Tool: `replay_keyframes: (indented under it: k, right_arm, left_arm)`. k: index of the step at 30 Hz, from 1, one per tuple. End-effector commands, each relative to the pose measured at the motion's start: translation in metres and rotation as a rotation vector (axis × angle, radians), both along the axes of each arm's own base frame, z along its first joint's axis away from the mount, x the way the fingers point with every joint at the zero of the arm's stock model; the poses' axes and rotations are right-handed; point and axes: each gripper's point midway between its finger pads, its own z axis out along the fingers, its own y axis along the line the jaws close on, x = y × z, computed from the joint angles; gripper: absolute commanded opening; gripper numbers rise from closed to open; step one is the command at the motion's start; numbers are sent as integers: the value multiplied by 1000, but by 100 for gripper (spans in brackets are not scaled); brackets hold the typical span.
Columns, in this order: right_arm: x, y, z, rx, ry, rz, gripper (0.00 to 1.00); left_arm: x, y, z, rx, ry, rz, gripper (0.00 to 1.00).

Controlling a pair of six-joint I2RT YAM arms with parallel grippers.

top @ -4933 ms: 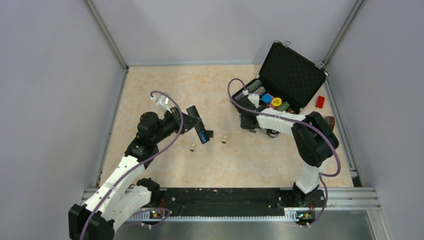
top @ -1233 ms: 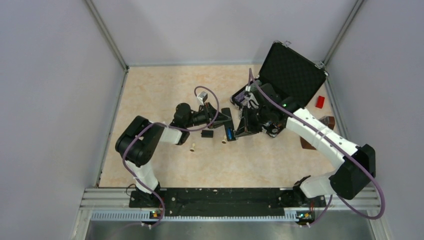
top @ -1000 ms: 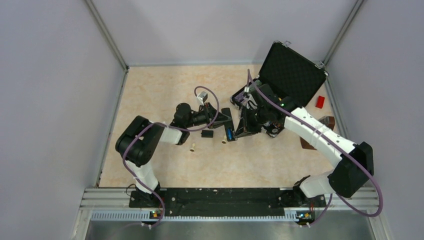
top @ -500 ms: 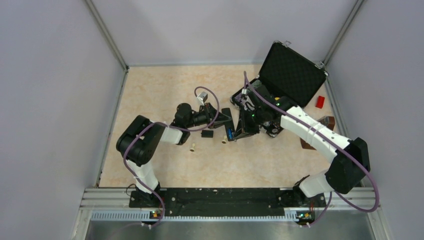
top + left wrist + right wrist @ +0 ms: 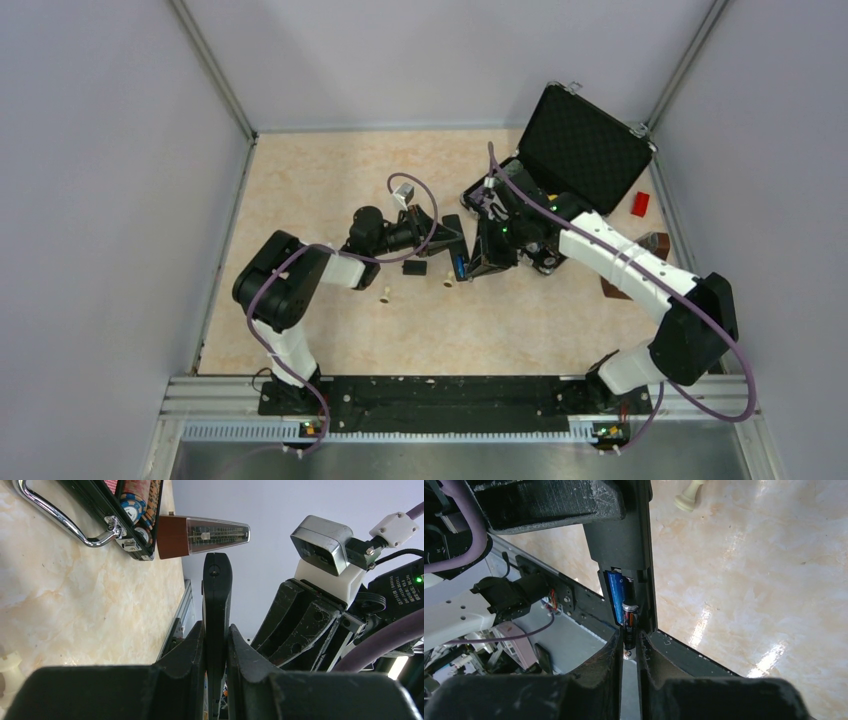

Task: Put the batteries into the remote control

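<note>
So, you are about halfway through. Your left claw (image 5: 216, 630) is clenched on the remote (image 5: 217, 580), holding it edge-on so that it sticks straight out past the fingertips. One blue battery (image 5: 616, 592) already lies in the open bay, just beyond your right claw (image 5: 630, 639). That claw is grasping the second battery (image 5: 629, 614) by its rear end. Its nose is in the free slot beside the first, but it is not lying flat (I judge it only partly seated). Left to do: press that one home, let go, then fetch the small black cover (image 5: 414, 267) from the table just beside the left claw and snap it on.

The right wrist camera is the only view that shows the bay and both batteries clearly. Overhead, they are no more than a blue speck between the two claws. The left wrist camera sees just the remote's thin edge and nothing of the bay, though it shows that grip plainly. Only the overhead view shows the cover.
</note>
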Motion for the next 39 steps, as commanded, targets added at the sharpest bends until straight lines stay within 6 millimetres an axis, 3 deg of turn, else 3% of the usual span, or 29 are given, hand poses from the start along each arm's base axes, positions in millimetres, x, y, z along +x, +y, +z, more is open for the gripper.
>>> replay_keyframes:
  k: [1, 5, 16, 19, 23, 26, 33, 39]
  right_arm:
    - [16, 8, 8, 3, -57, -23, 17]
    - [18, 8, 13, 7, -72, -35, 26]
    - [16, 3, 31, 35, -116, -64, 36]
    - [14, -4, 37, 51, -164, -67, 46]
    - [8, -7, 61, 165, -304, -53, 62]
    - [1, -9, 73, 235, -392, -20, 69]
    - [-9, -9, 78, 319, -540, 76, 70]
    - [-13, 5, 76, 409, -555, 136, 63]
  left_arm:
    - [-4, 0, 21, -54, -77, -9, 0]
    - [-3, 0, 21, -54, -75, -6, 0]
    - [-1, 1, 24, -81, -38, 9, 0]
    - [-2, 2, 32, -108, -26, 11, 0]
    - [-5, 4, 45, -148, -16, 10, 0]
    - [-6, 6, 53, -164, -16, 15, 0]
    - [-10, 10, 68, -164, 3, 33, 0]
    - [-12, 10, 74, -115, 16, 46, 0]
